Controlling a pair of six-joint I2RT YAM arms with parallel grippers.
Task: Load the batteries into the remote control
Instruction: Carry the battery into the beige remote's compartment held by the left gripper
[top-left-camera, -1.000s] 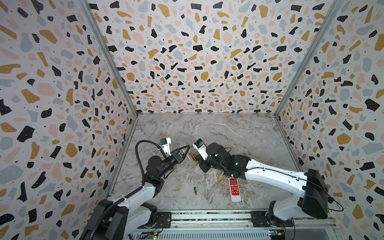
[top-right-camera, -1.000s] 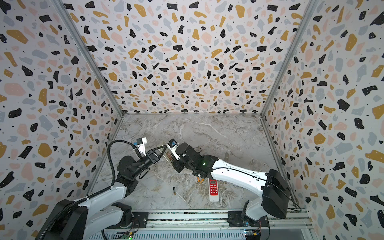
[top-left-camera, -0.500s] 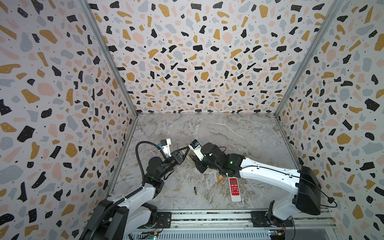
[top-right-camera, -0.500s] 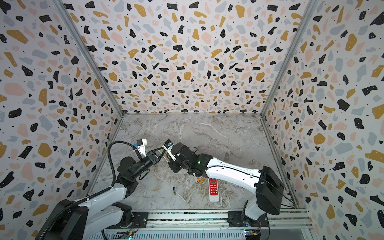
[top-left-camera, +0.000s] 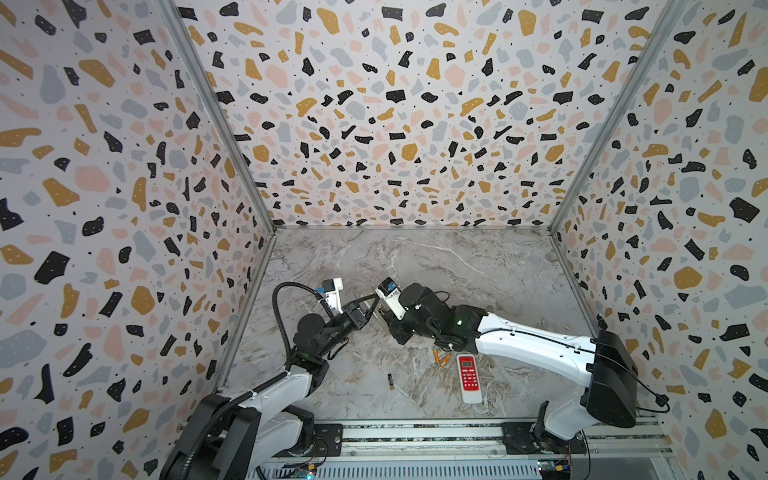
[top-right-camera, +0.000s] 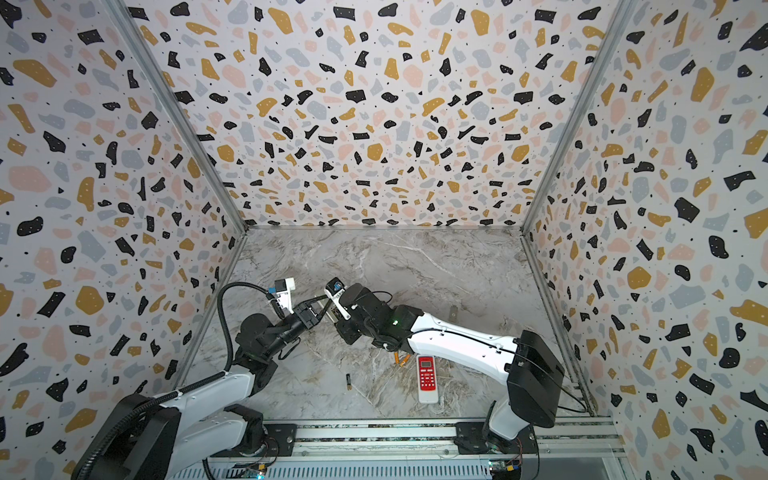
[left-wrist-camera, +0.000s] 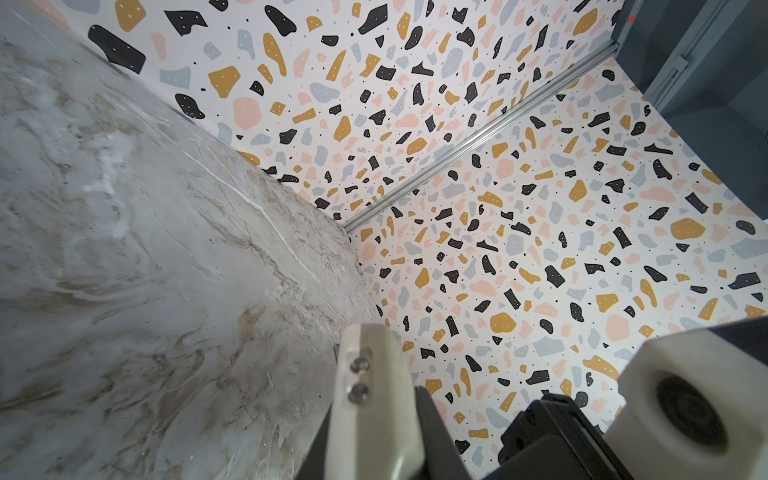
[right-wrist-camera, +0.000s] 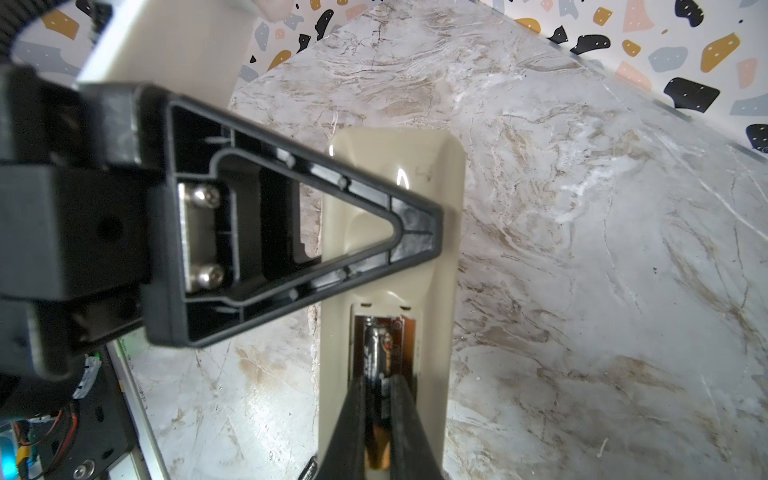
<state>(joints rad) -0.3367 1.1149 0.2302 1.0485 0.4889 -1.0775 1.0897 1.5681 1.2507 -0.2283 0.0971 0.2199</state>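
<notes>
Black battery (right-wrist-camera: 376, 353) in beige remote (right-wrist-camera: 390, 208); label (right-wrist-camera: 387, 344) unreadable.

Marble tabletop (top-left-camera: 478, 266), few small items on it.
Toward front edge: red-and-white remote (top-left-camera: 469, 377), two orange batteries (top-left-camera: 436, 356) just beside it, black battery (top-left-camera: 390, 380) apart to left; beige remote (right-wrist-camera: 374, 153) held above the table in left gripper, back-up.

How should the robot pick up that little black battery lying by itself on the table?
Probably from straight above, pinching the black battery across its middle. It lies flat on the table, alone, with bare marble along both long sides, so there's room to close on it there.
</notes>
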